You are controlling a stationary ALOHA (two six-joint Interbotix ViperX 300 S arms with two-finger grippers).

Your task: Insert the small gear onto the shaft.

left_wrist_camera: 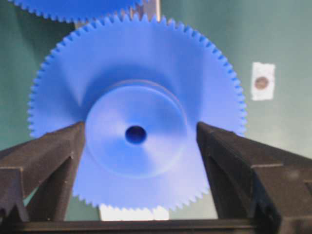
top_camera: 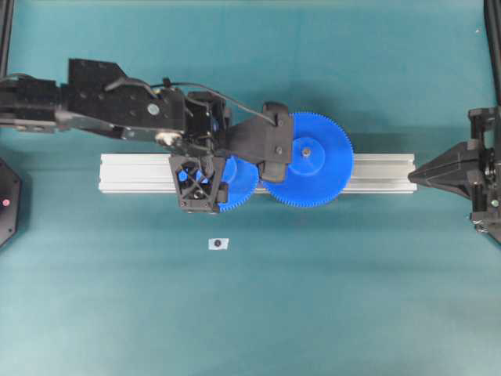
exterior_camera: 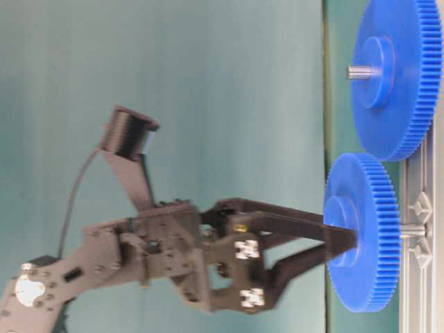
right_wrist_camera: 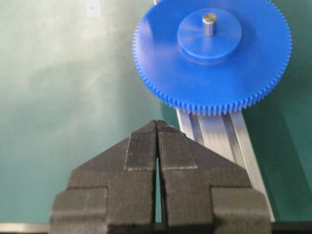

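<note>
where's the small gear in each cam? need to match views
Overhead: small gear centre, on the aluminium bar, half hidden under the left pincer.
Table-level: lower right, pincer fingers beside its hub.
Left wrist: fills the frame, hub between the open fingers.
Right wrist: not in view.
Shared landmark: the large gear next to it, also at.

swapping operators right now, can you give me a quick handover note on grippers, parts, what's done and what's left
Left gripper: open, fingers either side of the small gear hub, with gaps showing.
Right gripper: shut, empty, parked at the bar's end.
Small gear sits over the aluminium bar, beside the big gear but not yet meshed; the table-level view shows a metal pin behind it.
Not placed yet.
Left: seat the small gear, back the left arm away, check seating.
</note>
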